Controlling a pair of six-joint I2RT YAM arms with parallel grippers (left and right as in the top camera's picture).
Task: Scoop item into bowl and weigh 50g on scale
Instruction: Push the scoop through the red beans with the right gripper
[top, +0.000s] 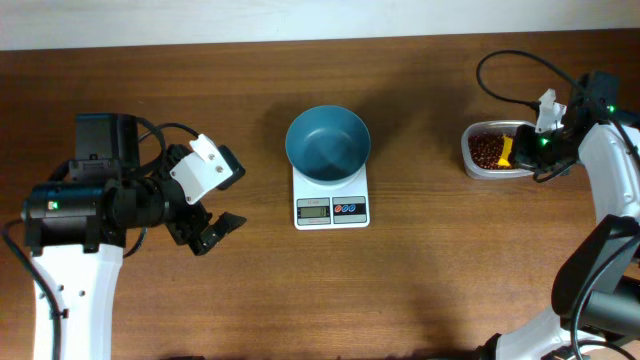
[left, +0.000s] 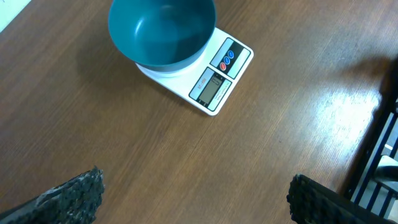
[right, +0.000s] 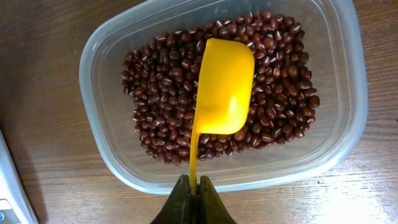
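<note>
Looking from overhead, the teal bowl (top: 328, 143) is seen seated on the white scale (top: 331, 207) at mid-table, between the two arms. The beans (top: 487, 150) are held in a clear tub (top: 476, 166) well apart from it, on the right arm's side. The right gripper (top: 530, 148) is placed over the tub and is far nearer the beans. The left gripper (top: 236, 198) is parked apart from the scale, its jaws spread.

From the left wrist, the bowl (left: 161, 31) is shown smooth, deep and empty. The scale's (left: 217, 78) grey display and round buttons are turned toward the camera. Only bare wood-grain table (left: 124, 143) lies between the ribbed fingers (left: 74, 193).

From the right wrist, the right gripper (right: 194, 202) is clamped on the thin handle of a yellow scoop (right: 224, 87). The handle's long axis runs straight away from the jaws. The glossy plastic cup is laid over the small oval red-brown beans (right: 155, 106); no beans show on its visible face. The tub's (right: 106, 56) rim is rounded and translucent.
</note>
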